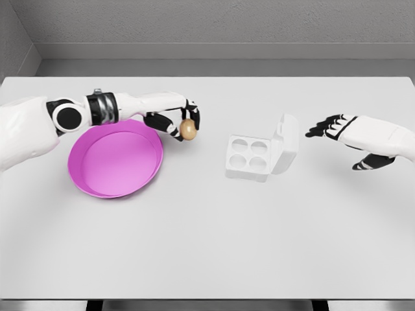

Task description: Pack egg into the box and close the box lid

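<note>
A brown egg (188, 130) is held in the fingertips of my left hand (180, 123), just past the right rim of the pink plate (91, 183) and a little above the table. The white egg box (249, 167) stands at the table's middle right, its four round cups empty and its lid (286, 144) tipped up on the right side. The egg is well left of the box. My right hand (337, 133) hovers to the right of the lid with its fingers spread and nothing in them.
The pink plate holds nothing and lies under my left forearm (104, 107). The grey table (207, 246) stretches wide in front, with its near edge at the bottom of the view.
</note>
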